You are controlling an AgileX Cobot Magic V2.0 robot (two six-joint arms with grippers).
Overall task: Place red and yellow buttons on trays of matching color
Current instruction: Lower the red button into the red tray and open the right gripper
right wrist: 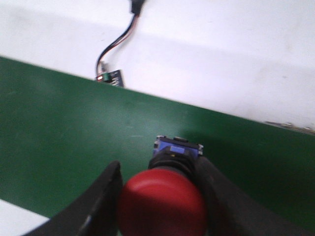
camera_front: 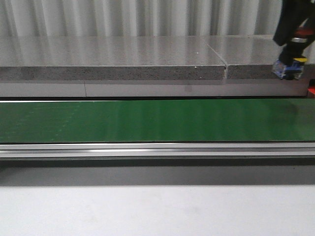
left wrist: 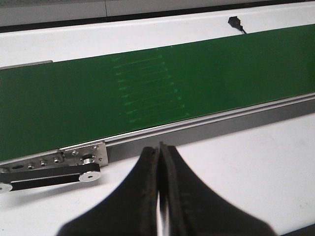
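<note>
White tabletop sits nearest in front view; past it we see the green conveyor belt, w/ right gripper at far right. Left wrist: left gripper pinched closed, holding nothing, near belt edge. Right wrist: our right claw grips red button above belt.
</note>
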